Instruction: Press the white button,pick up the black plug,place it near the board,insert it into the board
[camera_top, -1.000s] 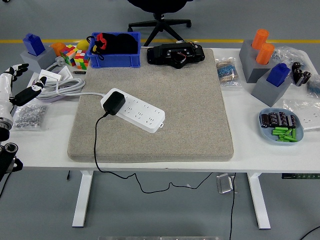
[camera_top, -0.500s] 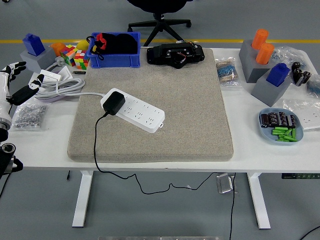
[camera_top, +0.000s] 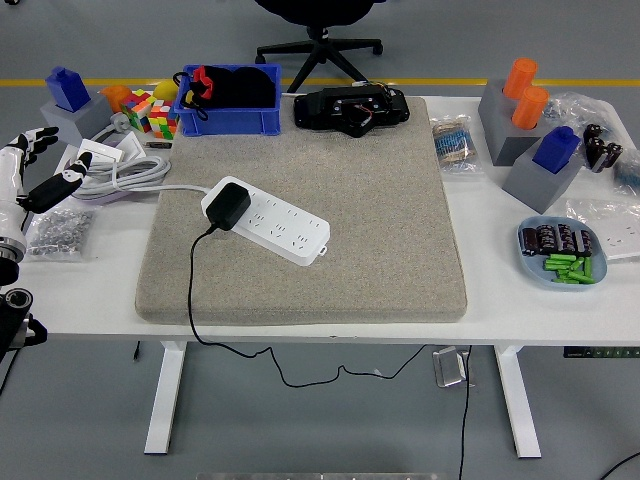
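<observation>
One robot hand (camera_top: 35, 170), the left, was on view at the left edge of the tabletop (camera_top: 300, 310), its black fingers (camera_top: 62, 180) spread and relaxed, holding nothing; the right hand did not appear. Item nearest it: a coil of white cable (camera_top: 130, 172) with a white wall plate (camera_top: 97, 153), and a bag of small metal parts (camera_top: 57, 232) just below. Item of the task: black plug (camera_top: 228, 205), seated at the far-left end of the white power strip (camera_top: 268, 221) on the grey mat (camera_top: 310, 220), its black cord (camera_top: 192, 300) running off the mat's front edge and down below the tabletop. Position relative to the robot hand: to its right and slightly nearer the camera, well apart, with the coiled cable between. White button: not distinguishable on the strip at this size. Risks, as judged: a reach across could catch the fingers in the white cable and drag it; a pull on the plug could lift or slide the light strip rather than free the plug; the hanging cord could snag on the mat's edge and tug the plug askew during reinsertion.
</observation>
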